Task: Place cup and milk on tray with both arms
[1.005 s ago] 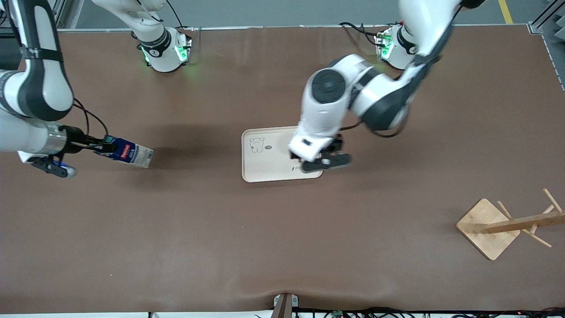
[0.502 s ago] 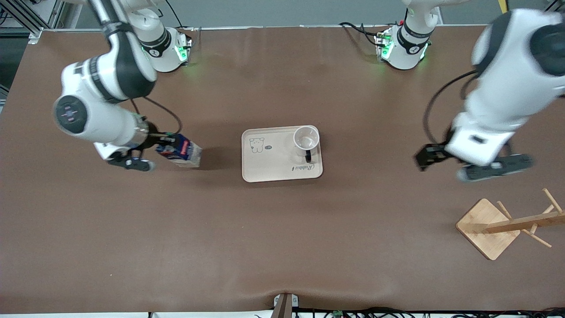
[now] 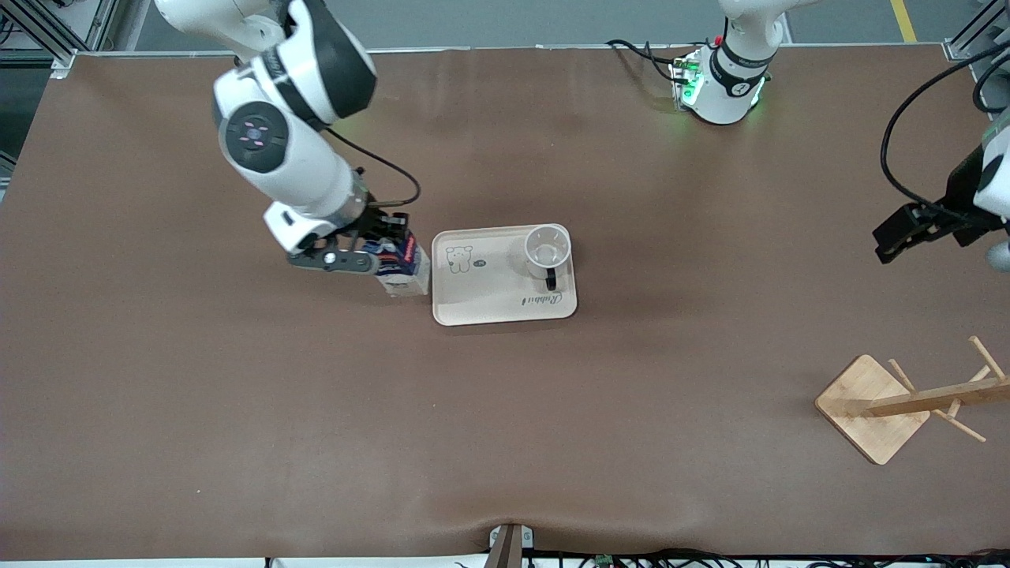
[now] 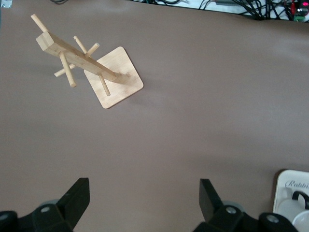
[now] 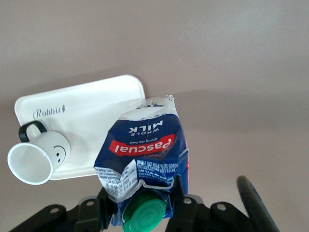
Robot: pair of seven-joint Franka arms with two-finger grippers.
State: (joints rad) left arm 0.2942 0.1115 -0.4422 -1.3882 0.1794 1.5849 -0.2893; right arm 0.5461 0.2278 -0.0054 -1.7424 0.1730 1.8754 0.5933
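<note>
The cream tray [image 3: 485,298] lies mid-table. The white cup [image 3: 547,248] stands upright on it, at the tray's end toward the left arm, its black handle pointing to the front camera. My right gripper [image 3: 377,251] is shut on the top of the blue milk carton [image 3: 401,268] and holds it over the table beside the tray's edge toward the right arm. The right wrist view shows the milk [image 5: 145,150] with its green cap [image 5: 145,215] between the fingers, and the tray [image 5: 91,108] and smiley cup [image 5: 41,157]. My left gripper [image 3: 907,229] is open and empty, over the table's left-arm end.
A wooden rack with pegs on a square base [image 3: 872,406] stands near the front camera at the left arm's end; it also shows in the left wrist view [image 4: 113,82]. The tray's corner [image 4: 288,180] shows at that view's edge.
The left gripper let go of the cup on the tray and swung away to its own end of the table. The right gripper carried the milk up to the tray's edge.
</note>
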